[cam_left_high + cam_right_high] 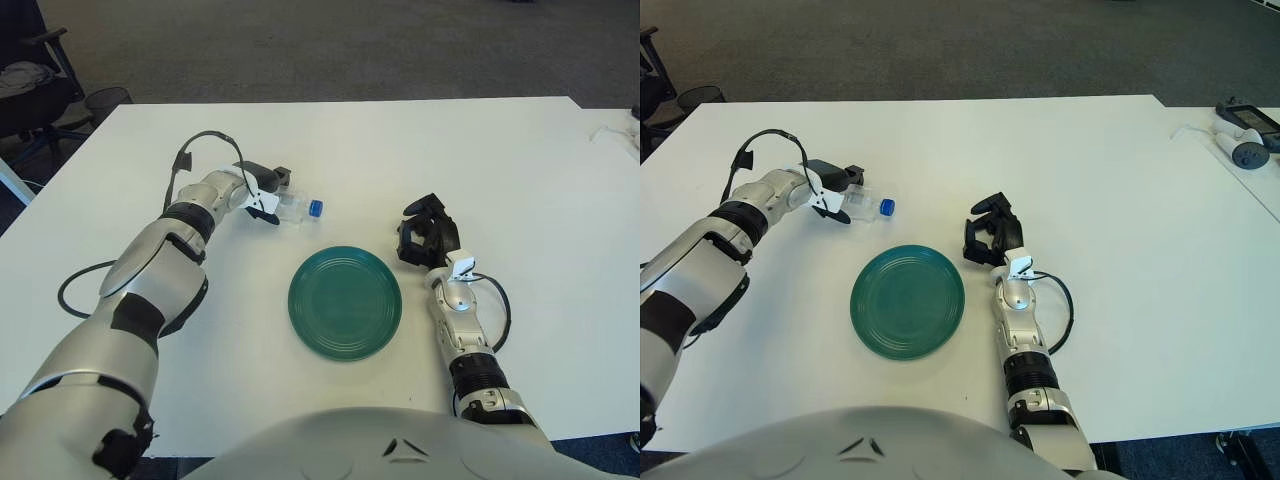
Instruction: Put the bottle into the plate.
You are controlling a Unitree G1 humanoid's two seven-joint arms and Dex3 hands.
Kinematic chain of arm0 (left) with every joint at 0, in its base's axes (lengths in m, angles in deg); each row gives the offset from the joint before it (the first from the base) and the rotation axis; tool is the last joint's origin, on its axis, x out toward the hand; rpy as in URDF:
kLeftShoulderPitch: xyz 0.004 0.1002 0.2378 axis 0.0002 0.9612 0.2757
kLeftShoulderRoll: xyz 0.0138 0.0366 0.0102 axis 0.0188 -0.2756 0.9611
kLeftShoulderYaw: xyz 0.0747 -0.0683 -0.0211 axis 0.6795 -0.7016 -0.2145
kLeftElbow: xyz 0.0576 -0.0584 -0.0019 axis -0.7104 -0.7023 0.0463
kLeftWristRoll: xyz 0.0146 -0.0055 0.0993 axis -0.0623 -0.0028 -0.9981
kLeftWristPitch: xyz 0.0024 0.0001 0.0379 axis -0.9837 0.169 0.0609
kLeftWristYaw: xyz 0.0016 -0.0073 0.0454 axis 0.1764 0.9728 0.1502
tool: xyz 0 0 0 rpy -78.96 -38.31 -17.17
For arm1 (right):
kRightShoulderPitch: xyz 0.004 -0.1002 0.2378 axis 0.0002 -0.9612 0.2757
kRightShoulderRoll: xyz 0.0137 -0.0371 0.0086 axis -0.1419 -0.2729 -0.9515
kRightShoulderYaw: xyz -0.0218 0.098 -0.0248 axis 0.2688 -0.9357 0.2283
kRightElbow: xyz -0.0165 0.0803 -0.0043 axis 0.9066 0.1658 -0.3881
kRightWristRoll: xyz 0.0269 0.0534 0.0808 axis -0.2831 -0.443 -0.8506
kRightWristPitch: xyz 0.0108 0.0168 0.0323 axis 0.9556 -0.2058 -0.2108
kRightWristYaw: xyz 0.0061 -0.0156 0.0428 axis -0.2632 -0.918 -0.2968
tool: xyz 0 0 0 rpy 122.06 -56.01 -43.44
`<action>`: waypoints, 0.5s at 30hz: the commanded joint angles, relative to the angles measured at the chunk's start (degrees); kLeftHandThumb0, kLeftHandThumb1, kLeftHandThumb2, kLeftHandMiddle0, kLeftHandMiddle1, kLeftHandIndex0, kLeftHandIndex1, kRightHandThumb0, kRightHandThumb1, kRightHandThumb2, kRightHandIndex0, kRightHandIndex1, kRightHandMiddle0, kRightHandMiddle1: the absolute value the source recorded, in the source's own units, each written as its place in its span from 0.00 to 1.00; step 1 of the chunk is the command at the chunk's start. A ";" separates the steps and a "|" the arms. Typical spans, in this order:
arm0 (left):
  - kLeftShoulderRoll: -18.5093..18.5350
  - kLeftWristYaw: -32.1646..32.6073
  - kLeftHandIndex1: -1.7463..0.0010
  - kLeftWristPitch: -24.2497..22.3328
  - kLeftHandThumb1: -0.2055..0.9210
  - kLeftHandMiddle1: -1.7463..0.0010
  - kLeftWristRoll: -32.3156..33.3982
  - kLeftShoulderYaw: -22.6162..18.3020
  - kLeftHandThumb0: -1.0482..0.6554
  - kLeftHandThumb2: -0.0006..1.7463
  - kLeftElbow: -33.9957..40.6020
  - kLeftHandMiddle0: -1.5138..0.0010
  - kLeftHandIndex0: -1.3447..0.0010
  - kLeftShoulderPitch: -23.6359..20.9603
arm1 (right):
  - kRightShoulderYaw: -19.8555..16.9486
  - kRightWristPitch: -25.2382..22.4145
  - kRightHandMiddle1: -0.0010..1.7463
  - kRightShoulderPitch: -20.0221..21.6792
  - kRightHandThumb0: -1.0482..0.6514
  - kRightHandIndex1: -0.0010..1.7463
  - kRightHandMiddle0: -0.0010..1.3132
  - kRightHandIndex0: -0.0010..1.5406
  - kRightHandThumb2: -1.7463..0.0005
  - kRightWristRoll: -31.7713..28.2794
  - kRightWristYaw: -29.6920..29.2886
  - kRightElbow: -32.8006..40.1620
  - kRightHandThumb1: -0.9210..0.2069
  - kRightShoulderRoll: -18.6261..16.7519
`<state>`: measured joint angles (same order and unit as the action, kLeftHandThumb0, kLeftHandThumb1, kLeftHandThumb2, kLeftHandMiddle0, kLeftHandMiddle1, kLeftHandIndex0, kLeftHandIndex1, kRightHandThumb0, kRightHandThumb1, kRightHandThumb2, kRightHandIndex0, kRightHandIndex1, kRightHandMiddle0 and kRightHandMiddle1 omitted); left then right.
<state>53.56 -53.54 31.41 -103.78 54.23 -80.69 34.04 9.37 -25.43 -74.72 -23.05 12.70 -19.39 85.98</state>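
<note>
Left hand [262, 192] was closing around the clear bottle [296, 207] w/ blue cap, lying on its side on the white desk [500, 160], approx 11 o'clock from the green plate [345, 303]. Bottle wasn't on the plate yet. Right hand [427, 236] sat at plate's 2 o'clock, fingers curled, holding nothing.

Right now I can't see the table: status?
Left hand closing on bottle, lying on table left-rear of plate. Right hand idle, right of plate. Path to plate open.
</note>
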 commanded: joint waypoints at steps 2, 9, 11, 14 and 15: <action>-0.98 1.76 0.00 2.05 1.00 0.00 0.06 0.69 0.15 0.15 -1.69 0.48 0.67 4.54 | -0.20 -3.28 1.00 -2.46 0.61 1.00 0.34 0.30 0.28 -0.19 -0.13 -3.46 0.49 -0.13; -1.59 3.60 0.00 3.40 1.00 0.00 1.86 -0.04 0.17 0.14 -2.61 0.44 0.64 5.76 | -0.33 -3.00 1.00 -2.43 0.61 1.00 0.34 0.30 0.28 -0.34 0.04 -3.73 0.49 -0.13; -1.61 4.00 0.00 3.87 1.00 0.00 2.33 -0.35 0.18 0.13 -2.76 0.45 0.63 5.99 | -0.27 -3.00 1.00 -2.42 0.61 1.00 0.34 0.30 0.28 -0.24 -0.04 -3.72 0.49 -0.19; -2.05 5.32 0.00 4.66 1.00 0.00 3.42 -1.06 0.21 0.12 -2.81 0.45 0.61 6.81 | -0.23 -2.87 1.00 -2.44 0.61 1.00 0.34 0.30 0.28 -0.15 -0.07 -3.76 0.48 -0.15; -2.12 5.68 0.00 4.82 1.00 0.00 3.69 -1.22 0.22 0.12 -2.80 0.45 0.60 6.97 | -0.23 -2.83 1.00 -2.46 0.61 1.00 0.34 0.30 0.28 -0.14 -0.06 -3.77 0.48 -0.13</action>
<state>52.97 -47.20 35.33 -99.68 52.30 -82.05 36.68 9.25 -25.29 -74.51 -23.05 12.70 -19.92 85.99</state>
